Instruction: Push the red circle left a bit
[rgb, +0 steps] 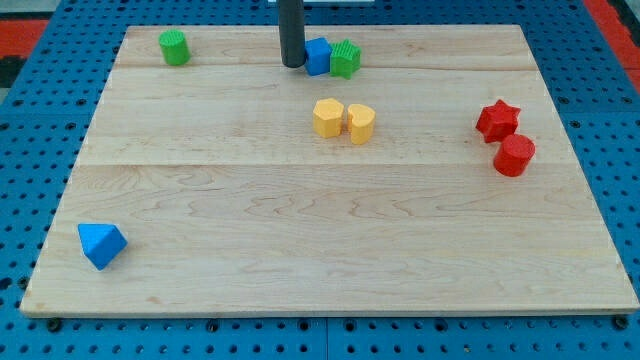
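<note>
Now, near to far, we see the red circle (514, 155) at the view's right just below the red star (497, 119), and our bare gripperless tip (292, 64) far off beside the blue block (317, 56), so a sloppy approach risks nudging the star.
</note>
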